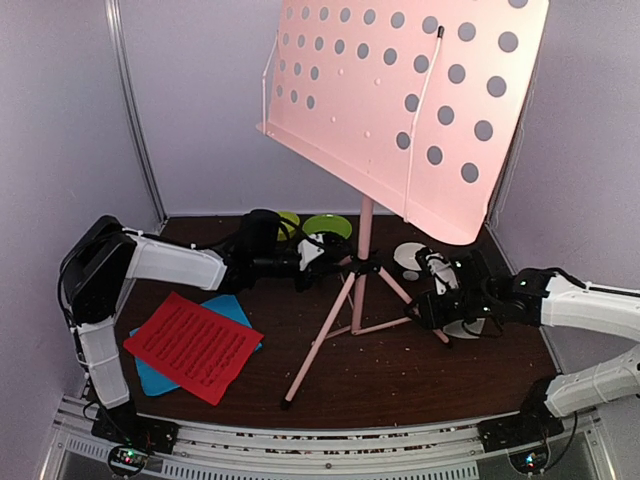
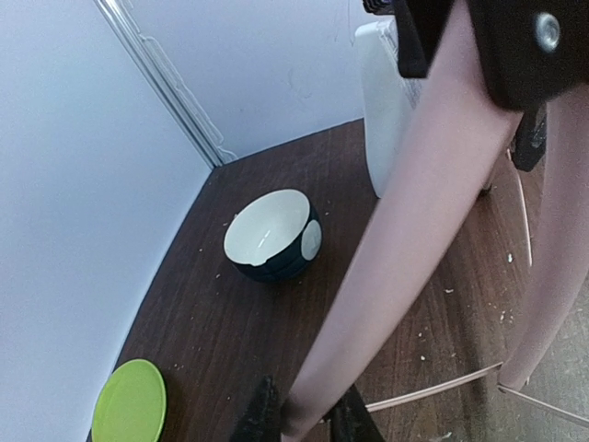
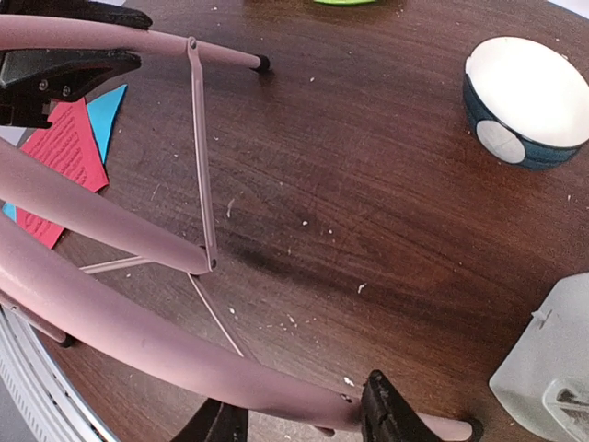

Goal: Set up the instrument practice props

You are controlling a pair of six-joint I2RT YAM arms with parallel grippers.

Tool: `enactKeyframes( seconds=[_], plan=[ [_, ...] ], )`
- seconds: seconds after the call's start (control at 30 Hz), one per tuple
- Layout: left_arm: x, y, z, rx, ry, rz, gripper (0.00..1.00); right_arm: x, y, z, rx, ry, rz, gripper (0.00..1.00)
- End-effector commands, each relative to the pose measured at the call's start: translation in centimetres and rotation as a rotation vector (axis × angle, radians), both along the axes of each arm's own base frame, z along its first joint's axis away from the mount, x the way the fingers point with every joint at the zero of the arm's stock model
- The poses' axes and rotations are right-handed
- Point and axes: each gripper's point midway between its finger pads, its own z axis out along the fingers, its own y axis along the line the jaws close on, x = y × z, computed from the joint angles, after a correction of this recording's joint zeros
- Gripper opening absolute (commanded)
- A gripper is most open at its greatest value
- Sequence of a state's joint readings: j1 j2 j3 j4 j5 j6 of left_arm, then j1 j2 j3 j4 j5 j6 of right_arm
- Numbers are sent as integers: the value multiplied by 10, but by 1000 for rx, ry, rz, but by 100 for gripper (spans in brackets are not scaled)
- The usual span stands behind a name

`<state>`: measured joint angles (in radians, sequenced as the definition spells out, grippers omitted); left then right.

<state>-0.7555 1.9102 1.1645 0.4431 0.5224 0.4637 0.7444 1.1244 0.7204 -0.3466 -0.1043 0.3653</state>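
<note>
Running across the red sheet-music page [image 1: 195, 345] are rows of fine print, too small to read; it lies flat on the dark wooden counter [image 1: 420, 370] at the left, overlapping a cyan page [image 1: 237, 308] beneath it. At the back, the white-and-dark bowl [image 3: 515, 152] stands upright and shows its white inside, with a round white spot on its dark wall. Two lime-green dishes [image 1: 327, 226] sit near the back wall behind the stand, and what they hold cannot be made out. The pale pink music stand [image 1: 350, 120] stands upright mid-counter on its tripod legs, its perforated desk tilted at the top. The white metronome [image 2: 386, 101] stands on the counter just beside those legs, near the bowl. The left fingers [image 2: 265, 416] pinch one pink leg [image 2: 396, 239] from both sides. The right fingers [image 3: 386, 414] flank another leg [image 3: 138, 322]; whether they press on it cannot be told.
</note>
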Motion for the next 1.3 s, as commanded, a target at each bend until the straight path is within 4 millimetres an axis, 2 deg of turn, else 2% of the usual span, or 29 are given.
enactKeyframes(
  seconds=[0.0,0.33,0.47,0.93,1.27],
  plan=[
    [0,17,12,-17,24,35,0,29,14,30,44,-107,-41,42],
    [15,35,4,38,27,149,0,67,22,30,6,-173,-136,42],
    [21,42,3,3,50,220,0,81,25,26,-45,-188,-148,42],
    [19,53,-11,46,32,358,4,137,16,33,-102,-281,-166,46],
    [14,51,-16,51,34,397,4,163,25,38,-90,-315,-158,47]
  ],
)
